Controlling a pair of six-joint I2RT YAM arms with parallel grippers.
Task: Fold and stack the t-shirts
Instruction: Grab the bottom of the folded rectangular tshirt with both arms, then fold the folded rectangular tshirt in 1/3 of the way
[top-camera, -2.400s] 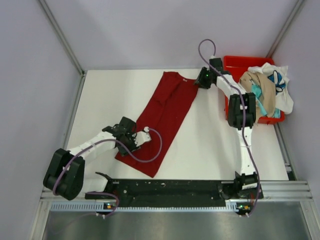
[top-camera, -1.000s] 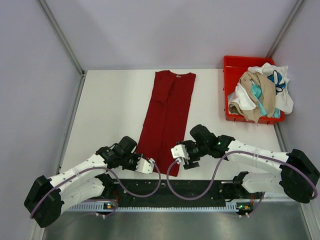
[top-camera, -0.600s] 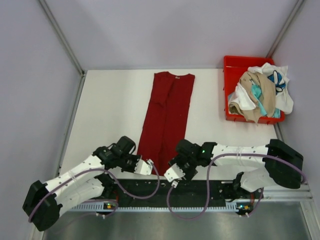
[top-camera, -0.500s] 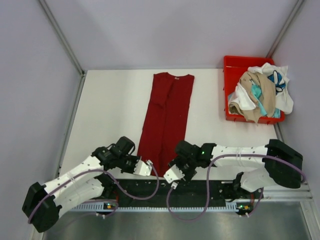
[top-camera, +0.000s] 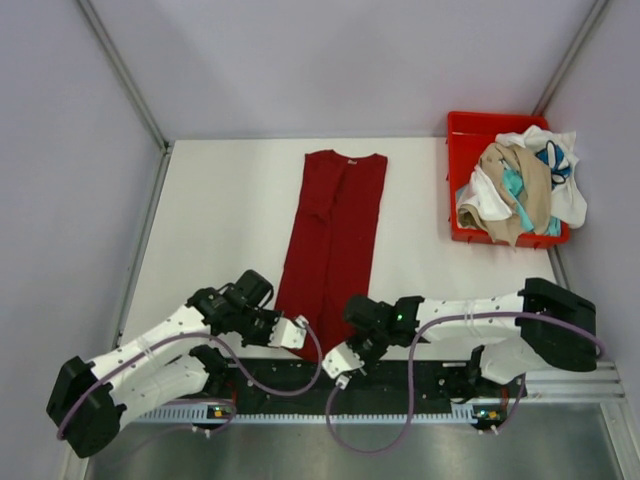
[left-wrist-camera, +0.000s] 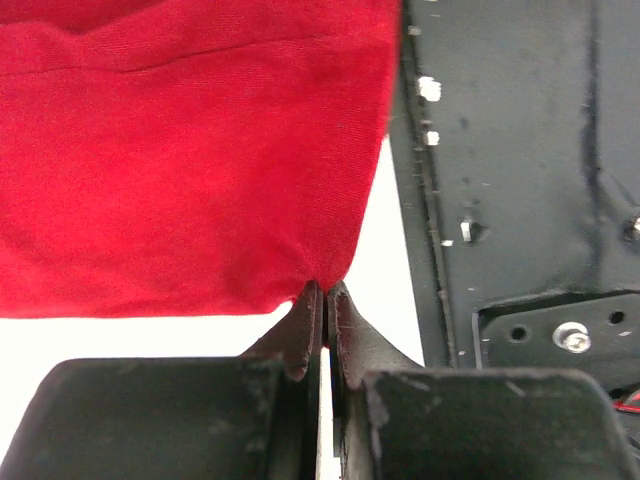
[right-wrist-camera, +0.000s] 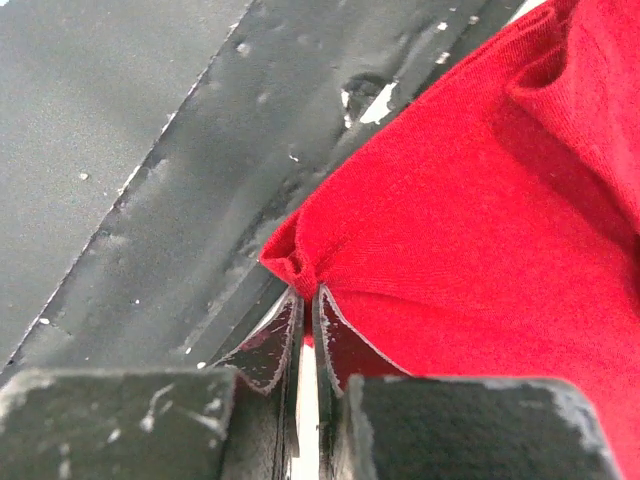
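At the near edge of the table (top-camera: 210, 210), a black plate (top-camera: 400, 380) runs between the 2 arm bases. Both arms reach low and inward over it, their wrists close together.

The left tool (left-wrist-camera: 322, 300) is pressed together, pinching a near corner of the red shirt (top-camera: 335, 230). In the left wrist view the cloth gathers into a small point where the 2 fingers (left-wrist-camera: 300, 335) meet, with white table under the hem and the plate just beside it.

The right tool (right-wrist-camera: 308, 300) is likewise pressed together, pinching the other near corner of the red shirt. In the right wrist view that corner is bunched into a small fold at the fingertips, and it hangs over the plate.

From the 2 pinched corners the red shirt stretches away across the table as a long narrow strip, folded lengthwise, leaning slightly to the right, with its collar at the far end. It lies flat with a few soft creases down the middle.

At the far right of the table stands a red bin (top-camera: 460, 125). A loose heap of shirts (top-camera: 520, 185), white, beige and teal, fills it, and the white one spills over the right rim.
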